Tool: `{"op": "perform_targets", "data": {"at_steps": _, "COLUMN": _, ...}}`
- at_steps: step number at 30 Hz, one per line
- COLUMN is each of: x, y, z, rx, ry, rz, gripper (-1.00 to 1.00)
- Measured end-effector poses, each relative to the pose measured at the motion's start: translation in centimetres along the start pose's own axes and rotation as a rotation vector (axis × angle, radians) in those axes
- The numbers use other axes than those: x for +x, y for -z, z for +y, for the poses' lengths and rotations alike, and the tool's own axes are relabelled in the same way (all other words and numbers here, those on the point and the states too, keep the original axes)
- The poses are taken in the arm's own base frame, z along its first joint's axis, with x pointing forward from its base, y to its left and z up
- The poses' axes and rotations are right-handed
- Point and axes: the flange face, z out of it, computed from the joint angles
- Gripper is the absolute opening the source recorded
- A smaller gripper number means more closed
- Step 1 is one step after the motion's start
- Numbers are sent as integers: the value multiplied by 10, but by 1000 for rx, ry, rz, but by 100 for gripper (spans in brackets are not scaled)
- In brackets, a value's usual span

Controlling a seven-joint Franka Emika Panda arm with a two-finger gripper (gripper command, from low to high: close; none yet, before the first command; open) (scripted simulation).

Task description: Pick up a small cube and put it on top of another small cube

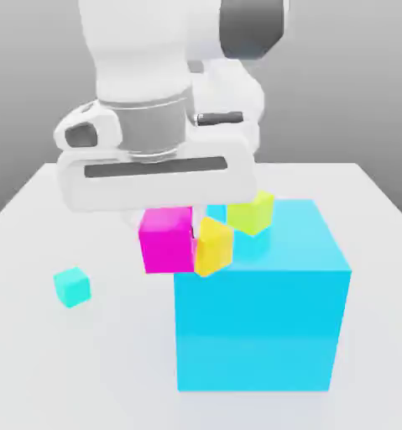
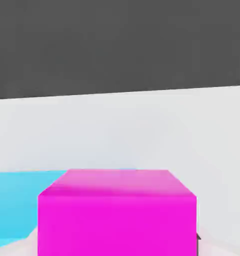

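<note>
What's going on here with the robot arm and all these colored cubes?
The robot's gripper is shut on the small magenta cube and holds it above the white table, next to the big cyan block. The lime cube and an orange-yellow cube sit close by, a small teal cube off alone. The lime cube is on top of the big block.

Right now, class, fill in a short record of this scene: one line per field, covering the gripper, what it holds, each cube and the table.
gripper: shut on the magenta cube
magenta cube: held under the hand, at the big cyan block's upper corner
lime cube: on top of the big cyan block
orange-yellow cube: beside the magenta cube
big cyan block: on the table
small teal cube: alone at the exterior view's left
table: white
</note>
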Motion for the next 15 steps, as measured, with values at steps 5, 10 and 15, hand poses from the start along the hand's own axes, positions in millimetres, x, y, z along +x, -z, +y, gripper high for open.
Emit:
{"op": "perform_targets", "data": {"at_steps": 5, "x": -77, "y": 32, "z": -18, "rx": 3, "ry": 343, "rz": -23, "gripper": -100}}
{"op": "perform_targets", "data": {"at_steps": 10, "x": -138, "y": 40, "z": -7, "rx": -19, "ry": 534, "rz": 14, "gripper": -100}}
{"op": "perform_targets", "data": {"at_steps": 15, "x": -161, "y": 5, "z": 14, "rx": -62, "ry": 526, "rz": 101, "gripper": -100}}
